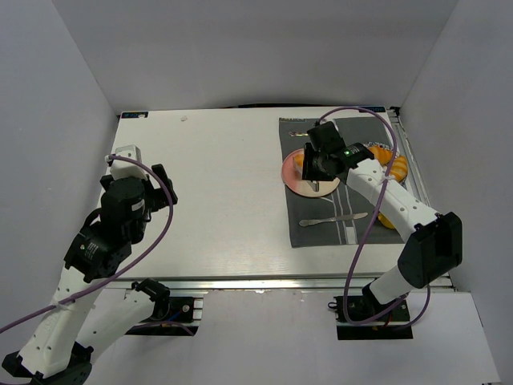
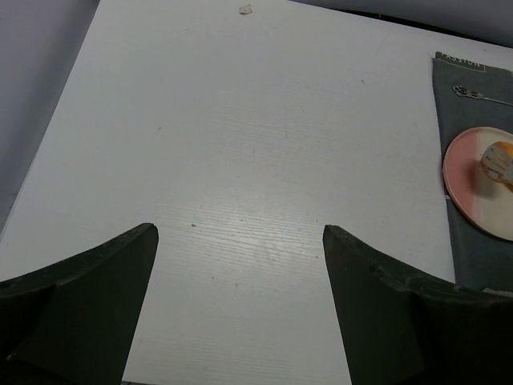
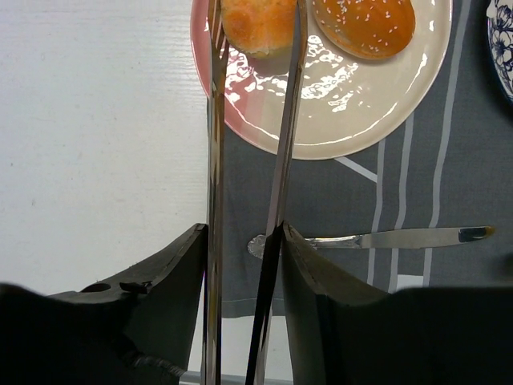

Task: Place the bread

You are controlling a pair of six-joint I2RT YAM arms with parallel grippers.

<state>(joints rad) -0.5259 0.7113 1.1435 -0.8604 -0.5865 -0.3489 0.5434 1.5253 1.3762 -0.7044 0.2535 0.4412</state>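
My right gripper (image 3: 243, 233) is shut on a pair of metal tongs (image 3: 212, 160). The tong tips pinch a small golden-orange bread roll (image 3: 256, 24) over the left part of a pink and white plate (image 3: 321, 120). I cannot tell whether the roll touches the plate. A sesame-seeded bun (image 3: 365, 24) lies on the plate beside it. In the top view the right gripper (image 1: 314, 164) is over the plate (image 1: 298, 186). My left gripper (image 2: 240, 233) is open and empty above bare table at the left (image 1: 160, 183). The plate (image 2: 473, 192) and roll (image 2: 497, 160) show far to its right.
A grey striped placemat (image 1: 321, 233) lies under the plate. A knife (image 1: 333, 218) lies on it near the front, and another utensil (image 1: 300, 133) at the back. Croissant pieces (image 1: 398, 166) sit on a blue patterned dish to the right. White walls enclose the table.
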